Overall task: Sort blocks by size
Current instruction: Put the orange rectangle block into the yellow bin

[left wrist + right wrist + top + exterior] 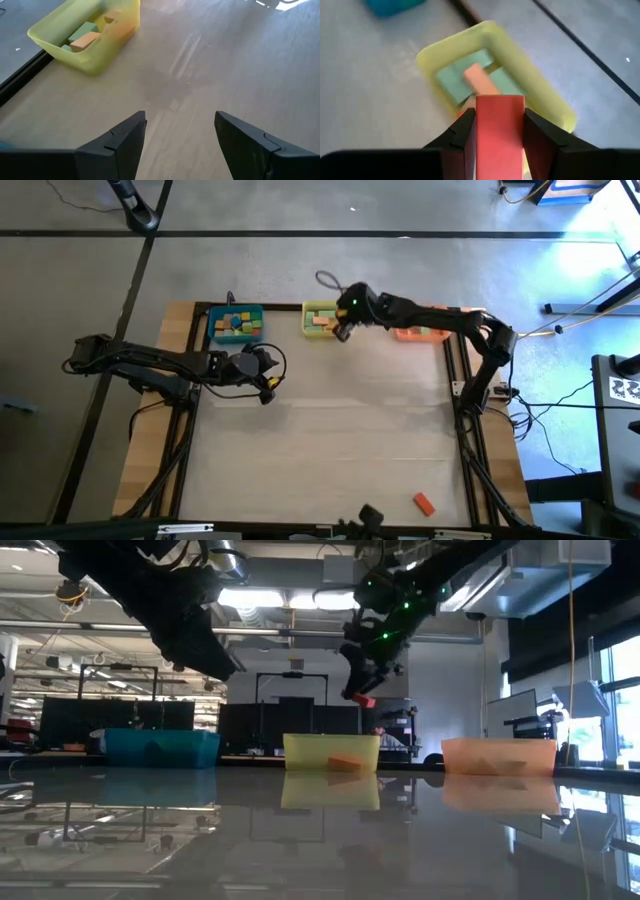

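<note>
Right wrist view: red block (499,130) clamped in right hand (498,131).

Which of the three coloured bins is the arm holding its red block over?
The yellow bin, the middle one of the row. The right tool holds the red block above it; the blue bin and orange bin sit to either side.

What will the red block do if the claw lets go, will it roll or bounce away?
Probably not roll: the red block has flat sides and square edges. It looks stiff, since the right gripper squeezes it without bending it. It hangs above the yellow bin, so it would likely drop in and clatter onto the blocks there, maybe tipping onto a side.
</note>
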